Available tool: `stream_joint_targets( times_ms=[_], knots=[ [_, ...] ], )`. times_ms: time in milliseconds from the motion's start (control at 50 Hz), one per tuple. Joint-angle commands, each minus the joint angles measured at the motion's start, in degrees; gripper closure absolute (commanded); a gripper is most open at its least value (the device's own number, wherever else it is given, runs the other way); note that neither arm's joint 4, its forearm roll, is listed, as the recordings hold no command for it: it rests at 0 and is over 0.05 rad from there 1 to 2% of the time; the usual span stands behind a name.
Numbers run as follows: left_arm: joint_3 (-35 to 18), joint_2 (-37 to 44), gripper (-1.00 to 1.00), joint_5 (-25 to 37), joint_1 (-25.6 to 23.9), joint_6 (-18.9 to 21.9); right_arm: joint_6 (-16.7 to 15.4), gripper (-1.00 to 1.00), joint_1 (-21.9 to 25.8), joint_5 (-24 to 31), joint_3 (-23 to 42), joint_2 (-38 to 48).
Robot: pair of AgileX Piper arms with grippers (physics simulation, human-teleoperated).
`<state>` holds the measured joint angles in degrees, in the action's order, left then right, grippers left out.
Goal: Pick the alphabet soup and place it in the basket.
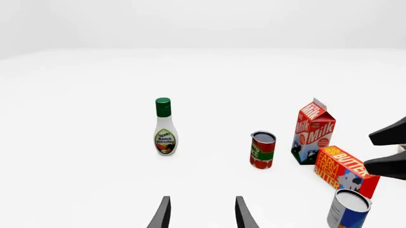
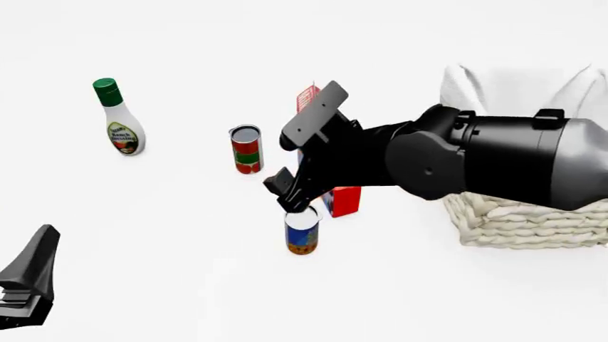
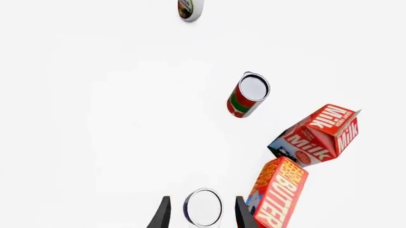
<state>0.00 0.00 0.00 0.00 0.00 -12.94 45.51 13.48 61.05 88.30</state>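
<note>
White tabletop (image 2: 190, 285) runs everywhere under me, bare and bright. Largest on it is the basket (image 2: 532, 221), cream wicker with white cloth over its rim, at the right and mostly hidden behind my right arm (image 2: 494, 153). That arm reaches in from the right toward the middle of the scene.

Next comes the milk carton (image 3: 320, 133), red and white, standing upright in the middle, with the butter box (image 3: 279, 192) just near of it. The ranch dressing bottle (image 2: 119, 117) with its green cap stands well apart at the far left. The red-and-green can (image 2: 246, 149) stands upright between the bottle and the carton.

The alphabet soup (image 2: 302, 231) stands upright nearer than all of these, just left of the butter box. My right fingers (image 3: 198, 211) are spread on either side of its whitish lid, directly above it; I think they are not touching it, though the view is too steep to be sure. They hold nothing.

My left fingers (image 1: 199, 213) are parted too, empty, low at the near left and well away from everything.
</note>
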Motion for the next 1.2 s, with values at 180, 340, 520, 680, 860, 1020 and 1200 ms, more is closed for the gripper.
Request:
stream_joint_targets(
  times_ms=[180,340,520,680,860,1020,1200],
  knots=[
    [0.0,0.0,-1.00,0.0,0.0,0.0,-2.6,-1.00,-2.2,-2.7,-3.1,1.8],
    [0.0,0.0,-1.00,0.0,0.0,0.0,-3.5,-1.00,-2.9,-2.5,-3.2,1.2],
    [0.0,0.0,-1.00,0.0,0.0,0.0,-2.8,-1.00,-2.2,-3.2,-2.7,2.4],
    [0.0,0.0,-1.00,0.0,0.0,0.0,-2.0,-1.00,-1.0,-4.0,-2.7,3.7],
    [0.0,0.0,-1.00,0.0,0.0,0.0,-1.7,-1.00,-1.4,-4.9,-3.2,4.6],
    [0.0,0.0,-1.00,0.0,0.0,0.0,-1.4,-1.00,-1.7,-6.5,-4.4,5.6],
    [0.0,0.0,-1.00,0.0,0.0,0.0,-2.4,-1.00,-3.0,-8.0,-5.1,6.9]
  ],
)
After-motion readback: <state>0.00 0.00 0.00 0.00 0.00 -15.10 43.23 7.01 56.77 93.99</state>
